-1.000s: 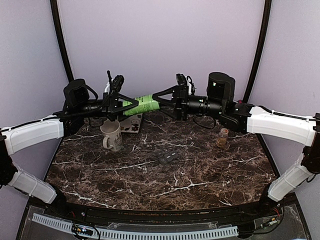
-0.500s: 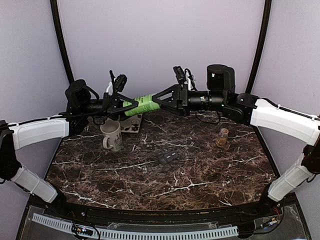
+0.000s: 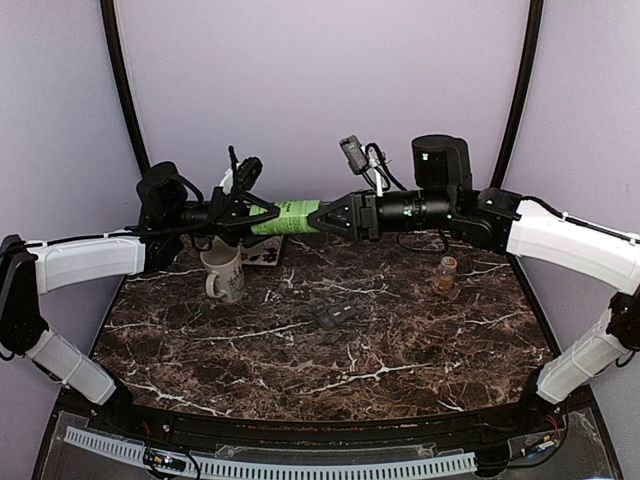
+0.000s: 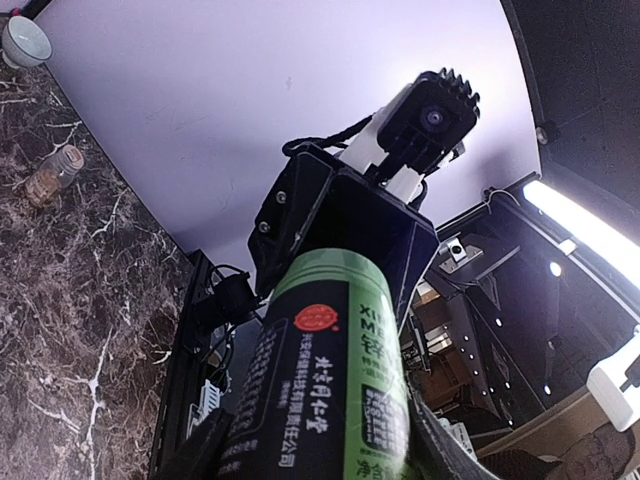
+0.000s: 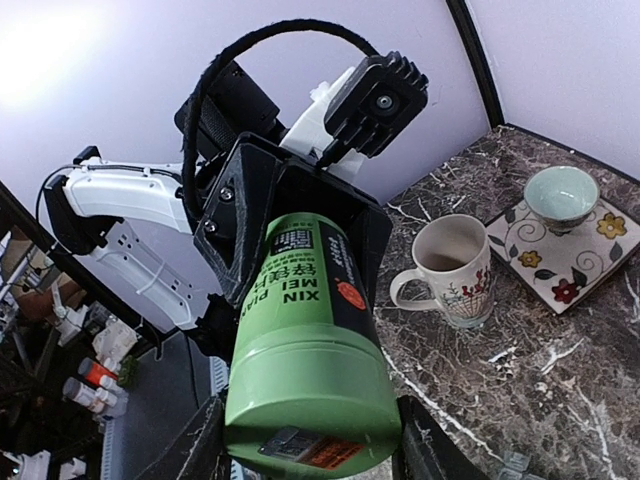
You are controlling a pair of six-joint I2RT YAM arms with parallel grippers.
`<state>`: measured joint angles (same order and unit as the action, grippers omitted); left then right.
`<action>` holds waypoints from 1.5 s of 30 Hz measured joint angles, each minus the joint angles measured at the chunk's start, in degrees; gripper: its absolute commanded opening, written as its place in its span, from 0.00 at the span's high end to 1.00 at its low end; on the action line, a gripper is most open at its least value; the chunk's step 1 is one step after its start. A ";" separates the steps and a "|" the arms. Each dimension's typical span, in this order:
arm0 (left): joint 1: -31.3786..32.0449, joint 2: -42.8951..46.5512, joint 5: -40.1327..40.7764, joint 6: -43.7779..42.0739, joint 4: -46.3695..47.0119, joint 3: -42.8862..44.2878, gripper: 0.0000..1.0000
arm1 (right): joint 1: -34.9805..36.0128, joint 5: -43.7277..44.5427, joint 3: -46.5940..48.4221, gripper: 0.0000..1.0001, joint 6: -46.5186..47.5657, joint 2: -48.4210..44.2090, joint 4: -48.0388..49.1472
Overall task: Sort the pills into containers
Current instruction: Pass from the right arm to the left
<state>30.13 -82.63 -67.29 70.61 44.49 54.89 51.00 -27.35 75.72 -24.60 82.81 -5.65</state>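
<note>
Up in the air, the left gripper (image 3: 266, 213) is clamped on one end of a smooth round bottle (image 3: 292, 213) and the right gripper (image 3: 313, 215) has the other end. The bottle lies level between them, above the back of the table (image 3: 400, 350). It has a glossy green label with printed characters and a red seal (the left wrist camera shows a black stretch of the body too). Both pairs of fingers press its sides. The end caught in the left jaws is hidden.

Below and to the left stands a white ceramic mug (image 3: 224, 270) with a flower print and a looped handle. Behind it a pale teal bowl (image 5: 560, 193) sits on a square flowered tile (image 5: 560, 262), half covered by the arm in the top view.

The table is dark, white-veined marble. Near its middle lies the low grey container strip (image 3: 335, 313), apart from everything, its compartments too small to count. Off to the right stands a little clear jar (image 3: 446, 272) with tan pills (image 3: 443, 284) low inside, single pieces impossible to make out.
</note>
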 measured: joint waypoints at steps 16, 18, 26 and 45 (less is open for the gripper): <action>0.02 -0.63 0.26 4.13 0.90 0.00 1.00 | 1.92 6.75 -0.59 1.00 15.85 -1.16 -1.90; 0.02 -0.72 0.31 4.11 0.90 0.00 1.00 | 2.03 7.26 -0.59 0.98 16.87 -1.25 -2.16; 0.04 -0.74 0.55 2.36 -0.46 0.00 1.00 | 2.25 8.22 -0.31 0.40 18.73 -1.44 -3.67; -0.22 -0.09 3.76 -7.93 -5.60 0.02 1.00 | 0.98 16.90 -1.29 0.28 12.74 -2.93 -9.38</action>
<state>29.91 -82.72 -63.53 62.67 38.89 54.92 51.99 -10.46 74.43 -11.86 79.88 -15.03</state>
